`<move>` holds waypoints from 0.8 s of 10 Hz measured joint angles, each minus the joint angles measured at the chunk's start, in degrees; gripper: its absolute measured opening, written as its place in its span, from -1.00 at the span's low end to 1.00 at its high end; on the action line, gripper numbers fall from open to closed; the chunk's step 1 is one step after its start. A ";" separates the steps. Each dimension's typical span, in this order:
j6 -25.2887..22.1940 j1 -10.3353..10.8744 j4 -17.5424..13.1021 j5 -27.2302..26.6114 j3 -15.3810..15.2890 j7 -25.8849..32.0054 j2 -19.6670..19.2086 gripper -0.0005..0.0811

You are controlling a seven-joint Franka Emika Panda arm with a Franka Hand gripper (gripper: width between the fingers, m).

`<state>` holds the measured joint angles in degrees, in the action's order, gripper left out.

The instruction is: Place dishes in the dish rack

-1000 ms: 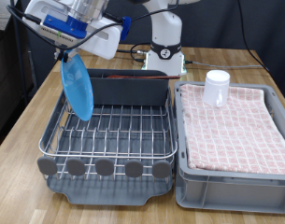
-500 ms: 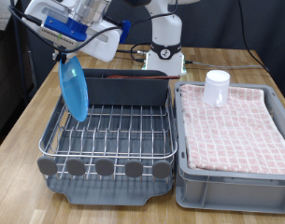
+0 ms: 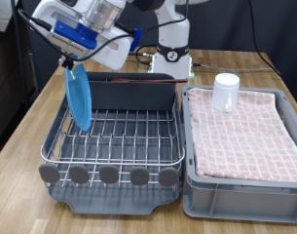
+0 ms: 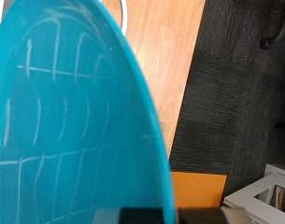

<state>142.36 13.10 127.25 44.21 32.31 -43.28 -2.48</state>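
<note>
**Arm reaching in from the top left corner**

In the exterior view the arm [image 3: 90, 24] slants down from the top toward the left edge. Its gripper [image 3: 67, 64] points downward near the top left corner, fingers closed on the upper rim of the plate [image 3: 79, 97], which hangs on edge below it. The robot's base [image 3: 170, 44] stands upright at the top centre.

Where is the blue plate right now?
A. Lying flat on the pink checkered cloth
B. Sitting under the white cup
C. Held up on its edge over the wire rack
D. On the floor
C. The end effector grips the blue plate by its top edge, hanging upright over the dish rack.
</note>
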 joint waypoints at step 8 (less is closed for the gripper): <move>0.38 0.69 -1.16 6.83 -1.58 -7.77 -5.35 -0.93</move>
<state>142.73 13.79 126.09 51.04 30.73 -51.05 -7.83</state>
